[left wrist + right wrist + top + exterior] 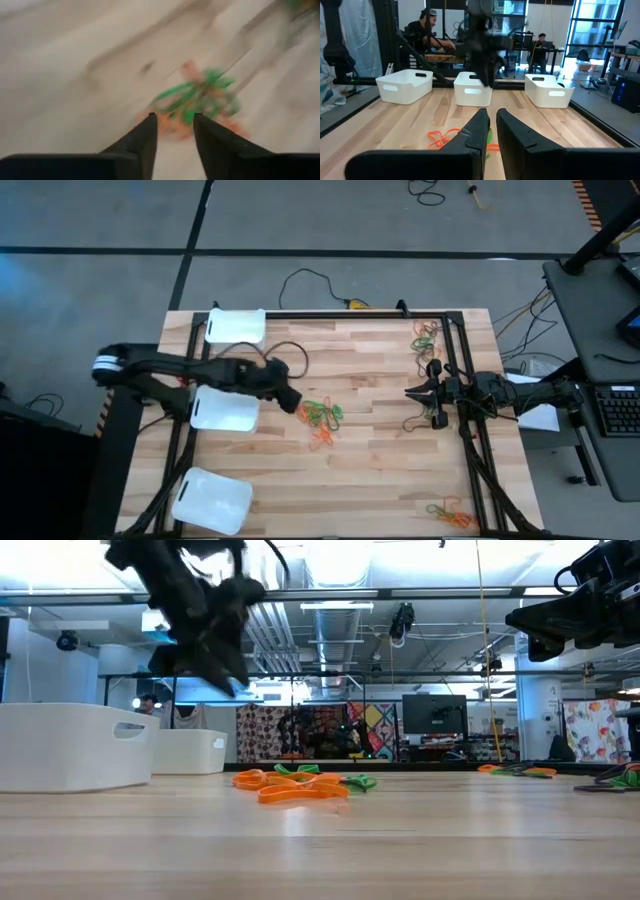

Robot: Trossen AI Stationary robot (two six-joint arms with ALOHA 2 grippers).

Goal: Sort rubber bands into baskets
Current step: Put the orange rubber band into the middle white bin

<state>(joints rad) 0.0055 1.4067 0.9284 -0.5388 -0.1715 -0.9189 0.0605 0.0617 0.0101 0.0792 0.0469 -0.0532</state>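
A pale wooden plank counter [370, 470] carries three shallow white rectangular plastic baskets [225, 409] in a row down its left side. In the overhead view all three look empty, so the sorting seems barely begun, if at all.

The thin orange, green and black rubber bands [322, 416] lie in loose tangles on the bare wood: one heap near the middle, another [427, 336] at the far right corner, a third [447, 513] at the near right corner.

The left tool [291, 401] hangs above the counter between the middle basket and the central heap. In its own wrist view its dark fingers [145, 145] stand slightly apart with nothing between them, and the bands show blurred beyond. It appears ready to pick from that heap.

The right tool [421, 393] waits at the right side, raised, its fingers almost shut and holding nothing.

Nearly every band is left to sort.
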